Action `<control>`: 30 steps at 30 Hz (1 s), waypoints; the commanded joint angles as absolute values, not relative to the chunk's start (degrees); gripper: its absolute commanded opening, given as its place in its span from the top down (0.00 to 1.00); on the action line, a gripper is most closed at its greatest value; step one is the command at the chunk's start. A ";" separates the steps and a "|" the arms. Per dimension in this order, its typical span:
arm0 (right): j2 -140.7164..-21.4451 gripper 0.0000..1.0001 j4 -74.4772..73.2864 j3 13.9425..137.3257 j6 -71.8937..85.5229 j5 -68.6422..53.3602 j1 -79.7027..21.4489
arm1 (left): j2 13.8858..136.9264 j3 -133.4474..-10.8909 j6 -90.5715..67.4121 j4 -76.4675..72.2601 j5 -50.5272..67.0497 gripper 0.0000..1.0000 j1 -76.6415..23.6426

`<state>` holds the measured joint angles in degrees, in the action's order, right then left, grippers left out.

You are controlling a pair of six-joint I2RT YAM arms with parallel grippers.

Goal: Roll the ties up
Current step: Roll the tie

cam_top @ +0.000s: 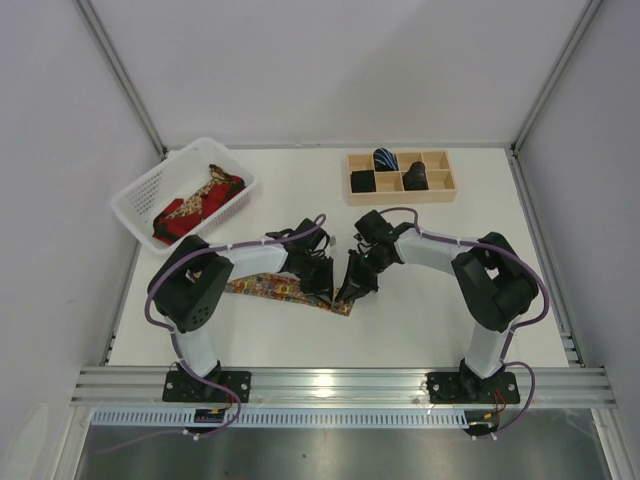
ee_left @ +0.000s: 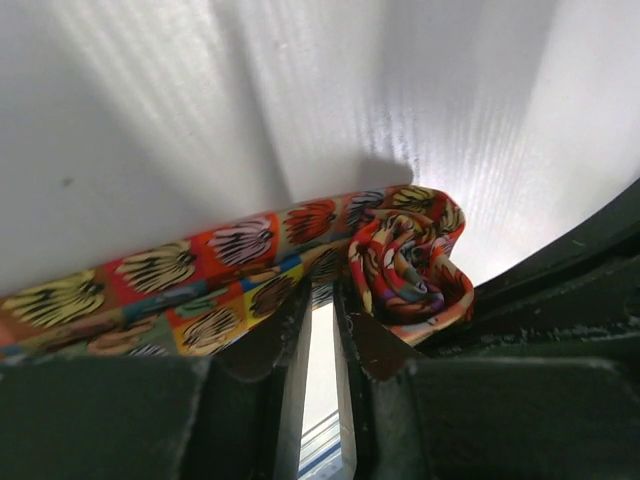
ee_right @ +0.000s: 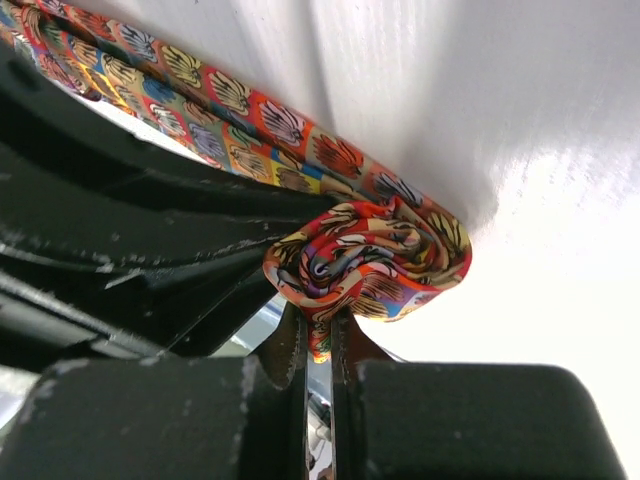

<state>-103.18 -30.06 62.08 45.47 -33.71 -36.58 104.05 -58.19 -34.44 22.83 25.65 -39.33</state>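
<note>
- The right tool [ee_right: 318,322] was clamped shut on the coiled end of the floral tie [cam_top: 262,287], near the front middle of the desk [cam_top: 430,300].
- The left tool [ee_left: 320,300] sat just left of that coil, against the flat strip. Its jaws showed a thin gap, and whether they pinched cloth could not be told.
- The unrolled length ran leftward under the left arm, so more rolling would likely travel that way, with the left tool nearer the loose stretch.
</note>
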 commanded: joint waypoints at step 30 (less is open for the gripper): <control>-113.91 1.00 -39.72 78.84 48.43 -25.14 -41.31 | 98.61 -50.62 -30.41 23.82 18.54 0.91 -32.43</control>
<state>-112.62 -36.99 76.44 47.90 -27.53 -40.60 97.93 -52.25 -31.64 22.63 20.18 -32.47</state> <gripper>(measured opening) 0.058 0.099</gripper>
